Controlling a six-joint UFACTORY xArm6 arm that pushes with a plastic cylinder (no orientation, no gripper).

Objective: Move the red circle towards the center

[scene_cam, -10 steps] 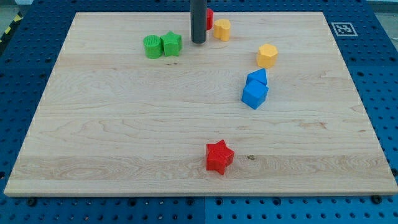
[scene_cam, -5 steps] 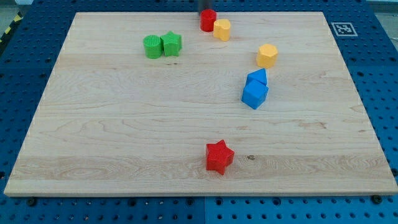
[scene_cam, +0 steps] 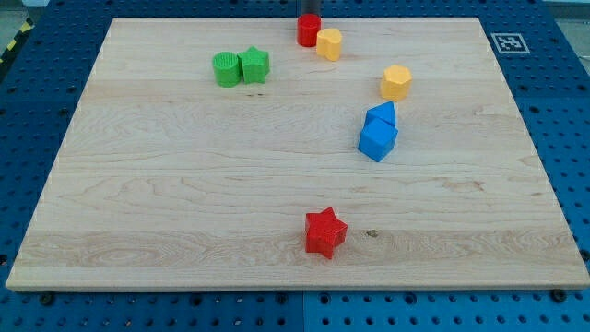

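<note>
Red circle (scene_cam: 308, 29) sits at the far edge of the table (scene_cam: 138, 203), slightly right of the mid-line and well away from the centre. A yellow block (scene_cam: 329, 43), shape unclear, touches it on its right-near side.

My tip (scene_cam: 307, 14): only a dark sliver of the rod shows at the far edge of the frame, directly behind the red circle. I can't tell whether it's touching the circle. Fingers: this rig ends in a plain rod, so there's nothing showing apart or together, and I can't tell any state for them.

Other blocks:
- Green circle (scene_cam: 225, 69) and green star (scene_cam: 254, 65) are far-left, side by side and touching, well left of the red circle.
- Yellow hexagon (scene_cam: 396, 82) is on the right, standing alone, nearer than the yellow block.
- Two blue blocks are right of centre and in contact: the smaller one (scene_cam: 382, 114) is just behind the larger blue block (scene_cam: 377, 139). I can't make out their exact shapes.
- Red star (scene_cam: 324, 231) is near the front edge, roughly mid-width, standing alone.

A printed marker tag (scene_cam: 507, 42) is just outside the far-right corner of the table. Blue perforated base (scene_cam: 28, 138) surrounds the table.
</note>
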